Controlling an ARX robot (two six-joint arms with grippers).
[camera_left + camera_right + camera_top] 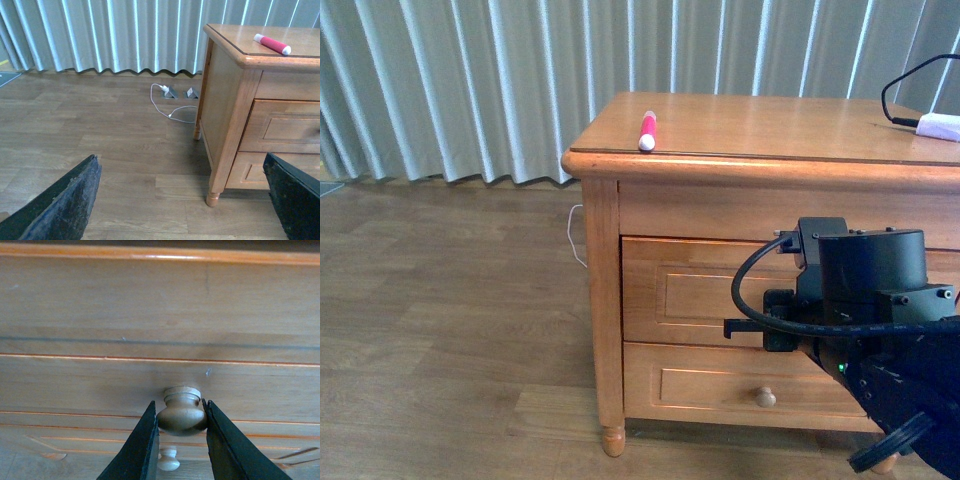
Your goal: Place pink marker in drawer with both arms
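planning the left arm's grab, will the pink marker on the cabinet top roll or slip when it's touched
The short, thick pink marker looks round-bodied and smooth, so a sideways nudge would probably roll it. It lies near the front left corner of the honey-coloured wooden cabinet top, so it might roll off. It looks rigid and small, likely light.

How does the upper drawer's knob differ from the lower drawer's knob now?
The upper knob sits clamped between the right gripper's fingers; the lower knob is free, nothing touching it. In the front view the right arm hides the upper knob, while the lower knob shows plainly. Both are round, pale wood.
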